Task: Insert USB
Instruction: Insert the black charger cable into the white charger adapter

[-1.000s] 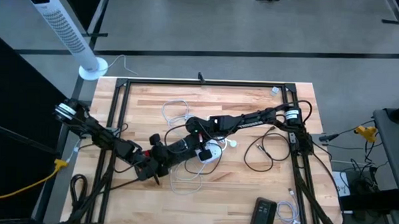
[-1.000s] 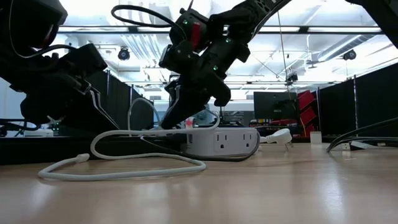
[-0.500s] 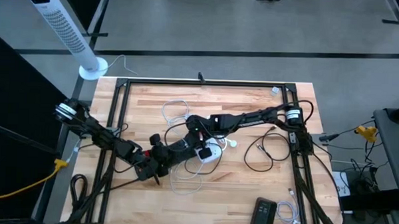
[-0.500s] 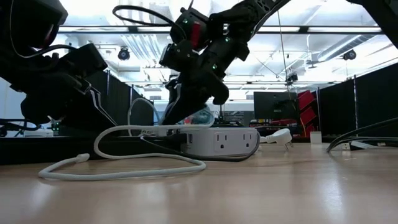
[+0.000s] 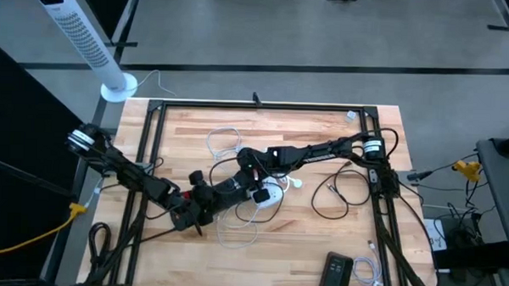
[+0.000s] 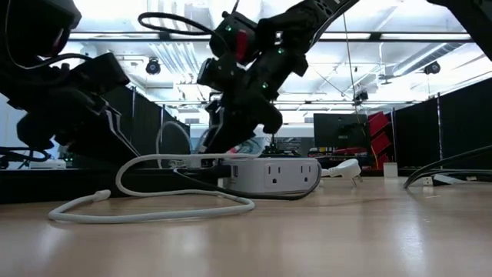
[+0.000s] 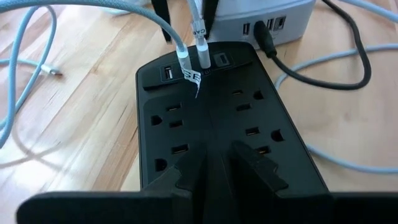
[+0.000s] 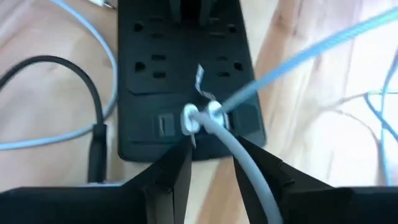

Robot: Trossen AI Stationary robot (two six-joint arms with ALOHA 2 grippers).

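With both white USB plugs (image 7: 198, 55) seated in the black power strip (image 7: 211, 118) mid-bench, the right end effector (image 8: 208, 158) looks released around the limp, light cable, best gripped at its stiff plug, while the left end effector (image 7: 214, 168) clamps the strip.

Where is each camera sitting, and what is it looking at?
High view: above the table, looking straight down; both arms show.
Low view: at tabletop height, looking across; arms come from above.
Left wrist view: on the left arm, facing the black power strip; left gripper at bottom.
Right wrist view: on the right arm, facing it oppositely; right gripper shows.
Both wrist views share the strip's two white plugs.
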